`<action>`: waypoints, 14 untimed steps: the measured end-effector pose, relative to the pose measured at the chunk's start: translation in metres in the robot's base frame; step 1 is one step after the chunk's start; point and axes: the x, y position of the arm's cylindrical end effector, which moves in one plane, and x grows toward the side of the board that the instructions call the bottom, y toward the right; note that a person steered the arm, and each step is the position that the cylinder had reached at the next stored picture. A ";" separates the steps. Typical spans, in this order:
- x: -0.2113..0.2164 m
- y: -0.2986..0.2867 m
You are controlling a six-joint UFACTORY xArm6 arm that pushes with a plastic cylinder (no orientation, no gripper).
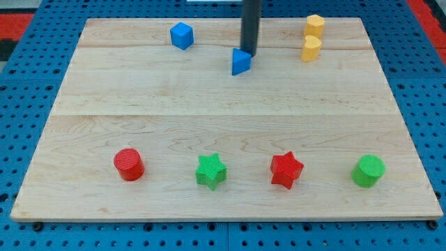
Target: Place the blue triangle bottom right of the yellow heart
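The blue triangle [240, 62] lies near the top middle of the wooden board [223, 97]. My tip [249, 54] sits right at the triangle's upper right edge, touching or nearly touching it. Two yellow blocks stand at the top right: one [315, 26] near the top edge and one [311, 49] just below it. The lower of them is the heart. Both are to the right of the triangle, about a hand's width away.
A blue cube [181, 35] sits at the top left of the triangle. Along the bottom stand a red cylinder [129, 164], a green star [210, 171], a red star [286, 170] and a green cylinder [368, 171].
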 end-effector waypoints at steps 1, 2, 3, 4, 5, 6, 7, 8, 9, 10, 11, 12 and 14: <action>-0.001 -0.034; 0.017 -0.037; 0.039 -0.024; 0.066 -0.036; 0.075 -0.022; 0.079 -0.003; 0.109 -0.005; 0.119 0.003; 0.099 0.003; 0.079 0.019; 0.090 0.051; 0.122 0.057; 0.127 0.069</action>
